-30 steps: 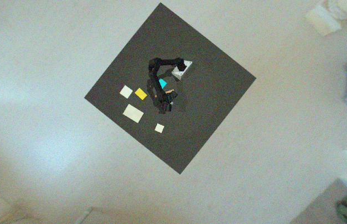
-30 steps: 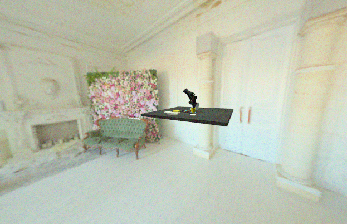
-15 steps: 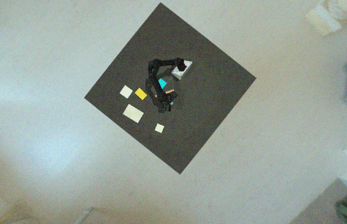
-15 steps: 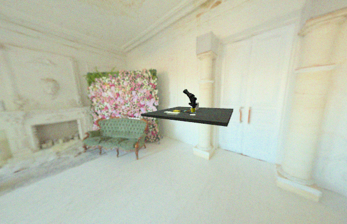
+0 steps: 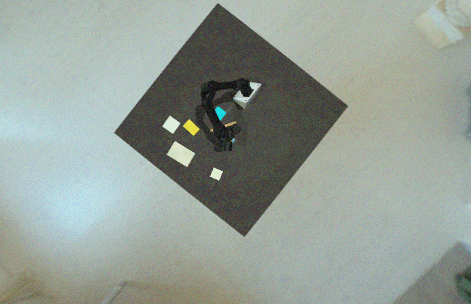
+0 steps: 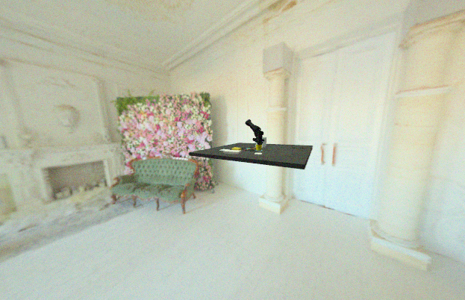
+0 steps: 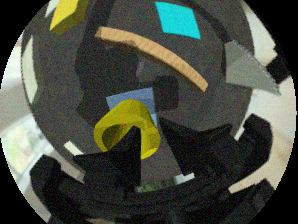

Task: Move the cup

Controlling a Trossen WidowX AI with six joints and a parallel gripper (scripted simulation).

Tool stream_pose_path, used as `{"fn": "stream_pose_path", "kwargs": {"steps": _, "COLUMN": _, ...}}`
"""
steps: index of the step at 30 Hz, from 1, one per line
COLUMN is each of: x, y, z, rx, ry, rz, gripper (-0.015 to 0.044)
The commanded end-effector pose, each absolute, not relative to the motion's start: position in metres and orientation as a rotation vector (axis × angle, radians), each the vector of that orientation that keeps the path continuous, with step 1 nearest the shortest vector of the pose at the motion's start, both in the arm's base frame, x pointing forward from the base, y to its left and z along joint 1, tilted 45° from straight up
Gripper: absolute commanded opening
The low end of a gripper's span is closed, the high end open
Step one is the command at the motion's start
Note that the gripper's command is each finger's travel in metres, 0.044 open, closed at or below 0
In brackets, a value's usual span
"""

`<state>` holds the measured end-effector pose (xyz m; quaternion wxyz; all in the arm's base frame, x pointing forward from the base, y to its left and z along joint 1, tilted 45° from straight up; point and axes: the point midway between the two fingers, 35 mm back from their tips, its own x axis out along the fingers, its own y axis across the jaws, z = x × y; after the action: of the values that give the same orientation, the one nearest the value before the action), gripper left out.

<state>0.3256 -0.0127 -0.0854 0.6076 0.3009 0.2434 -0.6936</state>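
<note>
The yellow cup [image 6: 259,147] [image 7: 120,112] is at the blue pad [image 5: 233,140] [image 7: 131,94], a little from the middle of the dark surface [image 5: 280,113] [image 6: 284,157] [image 7: 50,100] toward its bottom corner in the top view. In the wrist view it looks tilted. The jaws of the gripper [image 5: 224,147] [image 6: 259,142] [image 7: 150,126] stand partly apart, around the near wall of the cup; if they press it, I cannot tell. I judge the cup light and rather stiff, maybe slippery, and loose marbles could make it unsteady. It is better to hold it low on its sides, upright, with gentle force. The arm hides the cup from above, one finger covers part of its mouth, and the marbles are hard to make out. Which pad is the target, I cannot say.
</note>
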Motion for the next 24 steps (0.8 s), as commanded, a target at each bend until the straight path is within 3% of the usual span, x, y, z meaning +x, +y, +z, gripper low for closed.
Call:
{"fn": "stream_pose_path", "kwargs": {"steps": 1, "x": 0.326, "y": -0.013, "z": -0.085, "rx": 0.696, "ry": 0.562, "rz": -1.603, "gripper": 0.012}}
{"fn": "stream_pose_path", "kwargs": {"steps": 18, "x": 0.326, "y": -0.013, "z": -0.085, "rx": 0.696, "ry": 0.562, "rz": -1.603, "gripper": 0.0}}
{"fn": "stream_pose_path", "kwargs": {"steps": 24, "x": 0.328, "y": -0.003, "z": -0.076, "rx": 0.694, "ry": 0.564, "rz": -1.602, "gripper": 0.0}}
